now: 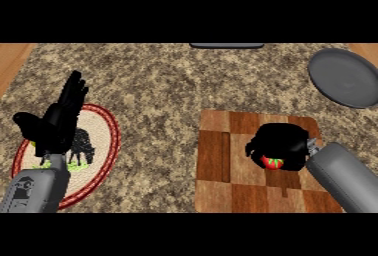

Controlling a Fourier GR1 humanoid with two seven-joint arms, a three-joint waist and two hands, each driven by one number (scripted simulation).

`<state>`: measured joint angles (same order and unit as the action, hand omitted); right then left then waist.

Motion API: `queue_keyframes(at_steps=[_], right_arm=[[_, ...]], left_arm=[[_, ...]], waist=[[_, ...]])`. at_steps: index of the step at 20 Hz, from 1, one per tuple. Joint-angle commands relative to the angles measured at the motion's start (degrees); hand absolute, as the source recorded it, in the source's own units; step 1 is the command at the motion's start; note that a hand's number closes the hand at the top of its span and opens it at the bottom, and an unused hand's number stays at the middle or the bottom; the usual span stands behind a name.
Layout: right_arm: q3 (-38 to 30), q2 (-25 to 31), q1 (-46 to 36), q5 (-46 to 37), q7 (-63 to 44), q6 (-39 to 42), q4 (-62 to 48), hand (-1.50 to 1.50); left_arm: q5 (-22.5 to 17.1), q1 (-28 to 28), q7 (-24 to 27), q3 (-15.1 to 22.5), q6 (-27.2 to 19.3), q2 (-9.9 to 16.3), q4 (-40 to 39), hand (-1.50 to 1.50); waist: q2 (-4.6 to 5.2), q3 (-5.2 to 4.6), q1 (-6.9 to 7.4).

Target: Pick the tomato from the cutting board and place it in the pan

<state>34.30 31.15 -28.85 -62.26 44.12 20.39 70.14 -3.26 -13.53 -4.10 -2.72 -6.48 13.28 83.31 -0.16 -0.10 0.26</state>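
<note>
Curling over the small red tomato (274,162), the robot's right hand (279,142) sits low on the brown checkered wooden cutting board (221,150) — its black fingers bend round the fruit and hide most of it, so the tomato is not yet lifted, I think. The dark grey round metal pan (343,77) waits well apart, up at the right, which is probably why this arm does the work. The left hand (57,122) rests with straight fingers above the round mat with a red rim (103,145) — out of the way.
</note>
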Motion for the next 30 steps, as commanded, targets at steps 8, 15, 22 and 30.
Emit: queue_keyframes(at_steps=[8, 15, 22, 30], right_arm=[[-17.8, -9.8, -0.3, 5.9, -23.8, 4.6, -12.3, 1.50], [-32.3, -19.0, -5.6, 5.2, -56.1, -9.4, -11.0, 1.50], [-33.2, -26.9, -11.7, -3.2, -75.6, -24.4, -2.9, 1.50], [-43.6, -22.6, -17.8, 1.4, -74.5, -32.0, -6.1, 1.50]], left_arm=[[-0.2, 1.6, 0.3, -1.0, 0.5, -0.1, 0.5, 0.00], [-0.5, 1.2, -0.1, -1.1, 0.8, -0.1, 0.6, 0.00], [-0.1, 0.6, -0.6, -0.7, 1.3, 0.3, 1.0, 0.00], [0.5, 3.2, 1.2, -0.7, 2.3, 0.5, 2.3, 0.00]], waist=[[-0.05, 0.00, -1.32], [-0.75, -0.02, -1.56], [-0.18, 0.08, -0.26], [0.28, 0.14, 0.59]])
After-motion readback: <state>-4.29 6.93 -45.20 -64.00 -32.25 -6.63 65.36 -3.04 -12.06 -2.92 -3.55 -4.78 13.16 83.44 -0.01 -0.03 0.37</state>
